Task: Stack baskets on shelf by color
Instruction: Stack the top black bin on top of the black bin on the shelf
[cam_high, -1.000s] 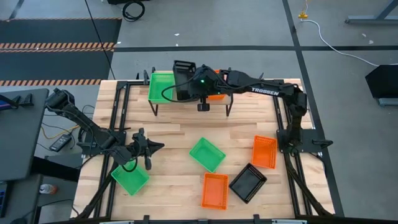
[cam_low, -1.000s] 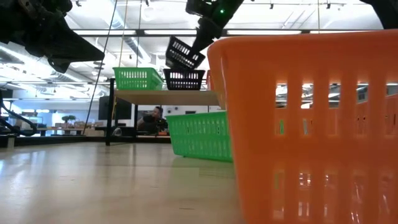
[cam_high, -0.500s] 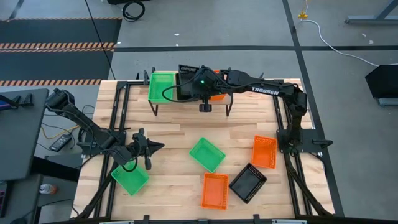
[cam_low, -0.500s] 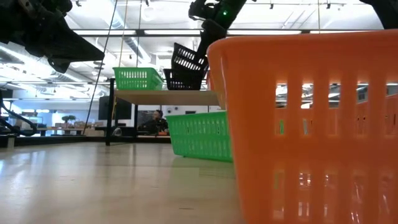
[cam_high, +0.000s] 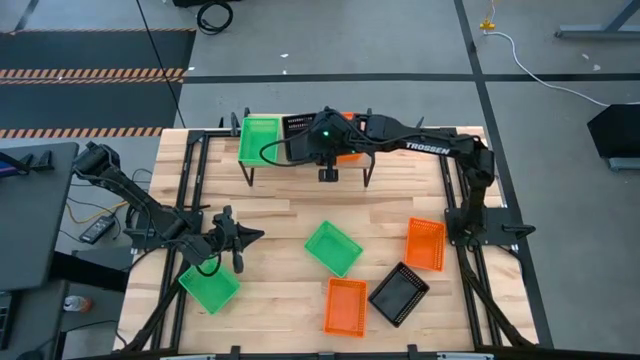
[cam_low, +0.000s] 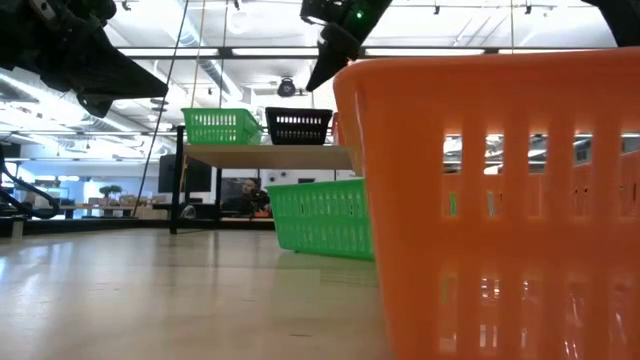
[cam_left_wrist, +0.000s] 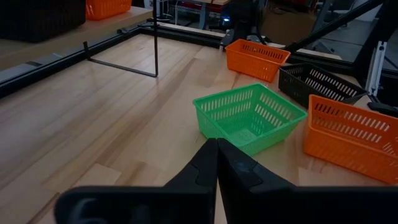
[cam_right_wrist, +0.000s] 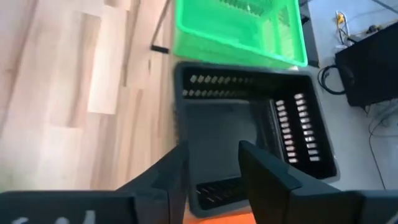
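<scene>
The shelf (cam_low: 268, 155) stands at the table's far edge. On it sit a green basket (cam_high: 260, 140) at the left, a black basket (cam_low: 298, 126) level in the middle, and an orange one (cam_high: 350, 153) mostly hidden under my right arm. My right gripper (cam_right_wrist: 211, 152) hangs open just above the black basket (cam_right_wrist: 249, 143), slanting down, clear of it in the low view (cam_low: 322, 72). My left gripper (cam_left_wrist: 216, 155) is shut with nothing in it. It waits over the table's near left (cam_high: 240, 240).
Loose on the tabletop lie a green basket (cam_high: 333, 248) in the middle, an orange one (cam_high: 424, 244) and a black one (cam_high: 398, 294) to the right, another orange (cam_high: 346, 306) near the front edge, and a green one (cam_high: 210, 287) by my left gripper.
My right gripper has opened and let go of the black basket, which it held tilted over the shelf's middle. The basket has dropped level into the black one that stood there. The gripper has stayed above it.
</scene>
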